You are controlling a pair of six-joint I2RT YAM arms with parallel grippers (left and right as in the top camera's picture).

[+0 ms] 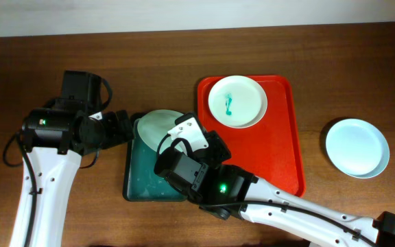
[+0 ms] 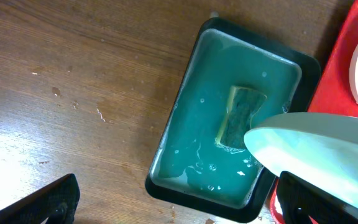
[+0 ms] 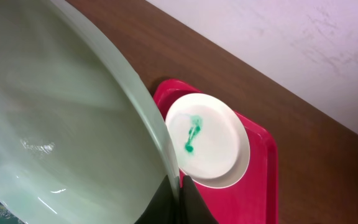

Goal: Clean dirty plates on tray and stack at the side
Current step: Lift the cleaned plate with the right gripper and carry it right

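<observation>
My right gripper [image 1: 182,139] [image 3: 182,198] is shut on the rim of a pale mint plate [image 1: 158,124] [image 3: 55,130] and holds it tilted over the dark green basin [image 1: 142,180]. That plate also shows in the left wrist view [image 2: 319,149], at the right edge above one finger. My left gripper [image 1: 123,127] [image 2: 176,202] is open and empty, just left of the held plate. A white plate with a teal smear [image 1: 237,101] [image 3: 207,140] lies on the red tray [image 1: 280,147] [image 3: 263,180]. A clean pale plate [image 1: 357,147] lies on the table to the right of the tray.
The green basin [image 2: 185,106] holds teal water and a sponge [image 2: 240,118]. It stands close to the tray's left edge [image 2: 328,68]. Bare wooden table [image 1: 362,62] lies around them, with a white wall along the far edge.
</observation>
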